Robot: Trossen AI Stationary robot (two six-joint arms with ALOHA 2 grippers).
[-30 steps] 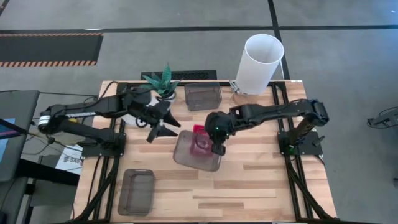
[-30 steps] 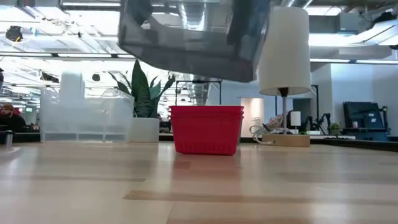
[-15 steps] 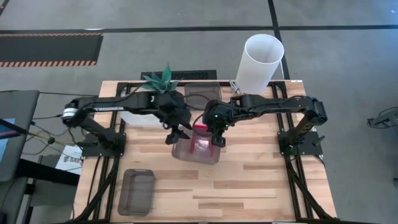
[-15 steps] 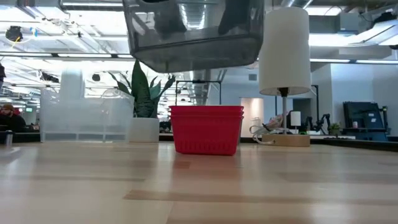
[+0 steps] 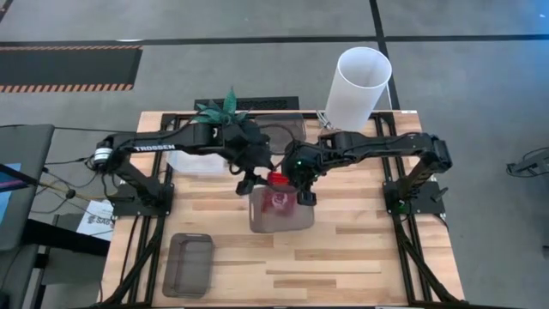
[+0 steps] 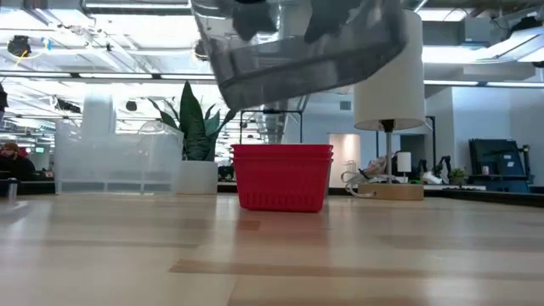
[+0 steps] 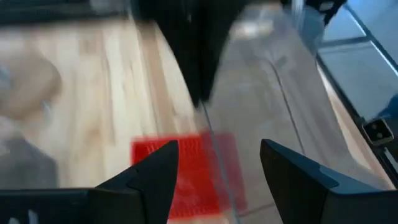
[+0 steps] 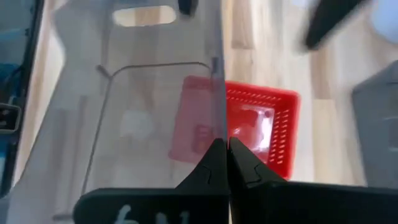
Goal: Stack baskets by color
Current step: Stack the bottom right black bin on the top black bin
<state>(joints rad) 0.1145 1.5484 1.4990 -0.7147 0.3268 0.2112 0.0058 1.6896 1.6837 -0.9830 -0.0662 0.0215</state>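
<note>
A dark smoky grey translucent basket [image 5: 281, 213] hangs in the air over a red mesh basket [image 6: 282, 177], which rests on its bottom on the table. My right gripper [image 8: 225, 157] is shut on the grey basket's wall. My left gripper [image 7: 217, 169] is open at the basket's far left corner [image 5: 254, 190]. In the left wrist view a wall edge of the basket [image 7: 214, 149] shows between its fingers, and I see no touch. The red basket [image 8: 261, 121] shows beside and through the grey one. My right gripper pinches the upper edge of the grey basket's far long wall, toward its right end, one finger inside the basket and one outside. The fingers slant down from the table's right side. The basket hangs tilted [image 6: 297, 59], lifted clear above the red basket.
Another grey basket [image 5: 189, 263] lies at the near left of the table, and one more [image 5: 292, 130] at the far edge. Clear whitish baskets [image 6: 110, 161] and a potted plant [image 5: 225, 110] stand at the far left. A tall white cylinder [image 5: 356, 86] stands at the far right.
My left gripper has moved toward the table's right, up to the held basket's far left corner, and has rolled at the wrist. The grey basket has turned about in my right gripper's hold, shifted a little to the right, and now tips more steeply in the low view.
</note>
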